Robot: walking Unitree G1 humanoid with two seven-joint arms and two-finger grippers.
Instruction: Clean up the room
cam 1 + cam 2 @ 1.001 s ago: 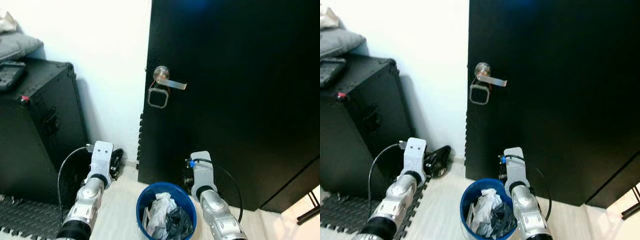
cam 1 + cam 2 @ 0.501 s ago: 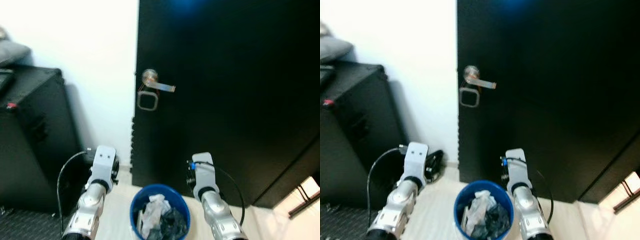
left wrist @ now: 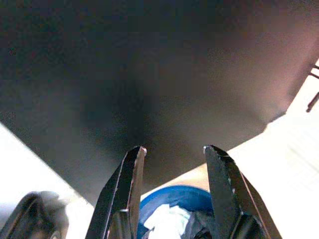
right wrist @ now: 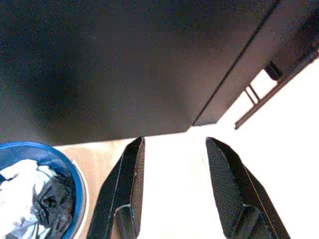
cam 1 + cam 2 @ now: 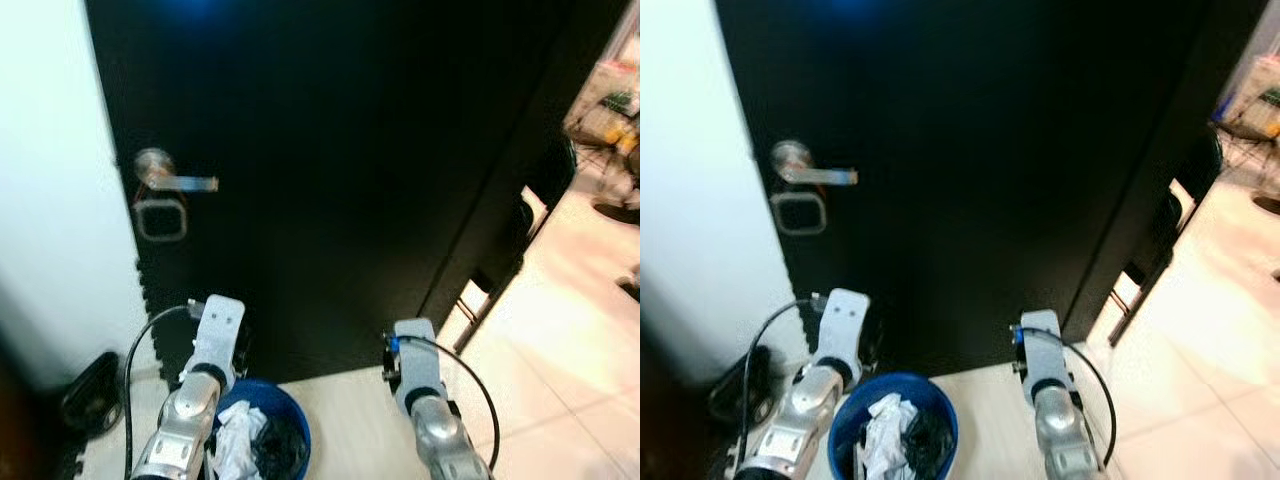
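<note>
**Blue bin of rubbish waits at our feet by the black door**

The blue bin [image 5: 262,438] sits on the pale floor [image 5: 560,330] at the bottom left of the head views, just in front of the black door [image 5: 330,170]. It is already stuffed with crumpled white paper [image 5: 883,440] and something dark, so we judge it to be the collecting point for the clean-up, kept close so that whatever we pick up has a short trip.

Our left gripper [image 3: 172,164] hangs low at the lower left, directly above the far rim of the bin; its jaws stand spread and hold nothing. Our right gripper [image 4: 174,154] is at the lower centre, beside the bin over bare floor, its jaws likewise spread and empty. Both arms are held forward and low, which reads to us as a carrying-free travel pose rather than a reach.

The silver door handle [image 5: 170,180] is at the middle left of the frame, with a square tag [image 5: 160,217] hanging beneath it. At the right edge the door ends and a bright tiled area opens, where dark chair legs [image 5: 495,290] stand. Likely we look there for further litter.
</note>
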